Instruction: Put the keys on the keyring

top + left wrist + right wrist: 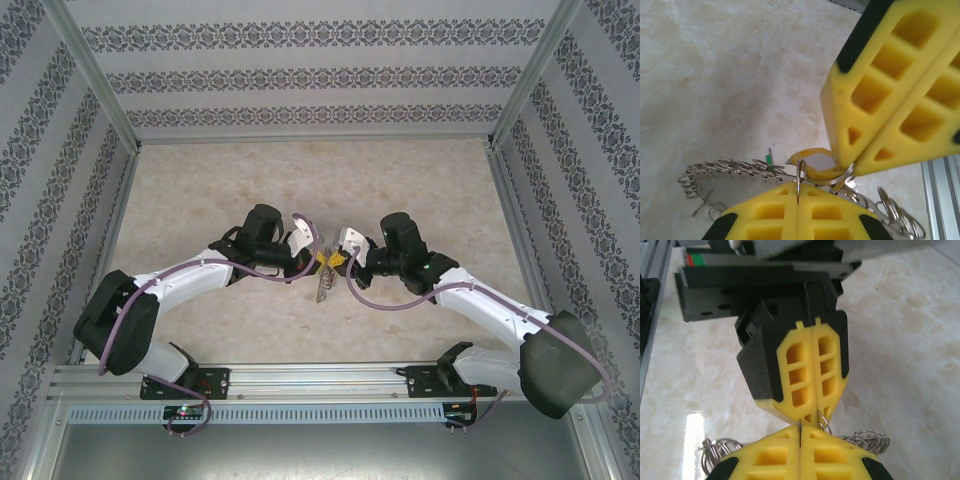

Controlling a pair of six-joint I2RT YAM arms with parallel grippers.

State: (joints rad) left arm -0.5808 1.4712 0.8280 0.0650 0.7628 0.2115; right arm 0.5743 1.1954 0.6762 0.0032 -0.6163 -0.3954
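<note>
Because a small key has to be threaded onto thin wire, the two grippers are held tip to tip above the table [200,200]. The left gripper [798,194] is seen with its fingers pressed together on a thin upright wire. This wire is judged to be part of the keyring [730,169], whose fringed rim trails away to the left of that gripper's fingertips. Such a hold is presumably chosen so that the wire is presented as a steady target. The right gripper [852,167] is closed as well, and a key [812,164] with a yellow tag sits right at its tip, just beside the clamped wire. Whether the tag itself or its small ring is pinched cannot be told. A green tag [769,159] is seen on the rim, just beyond the left fingertips. The threading is judged unfinished, since the key is gripped at the wire rather than hung among the rim's other pieces.
</note>
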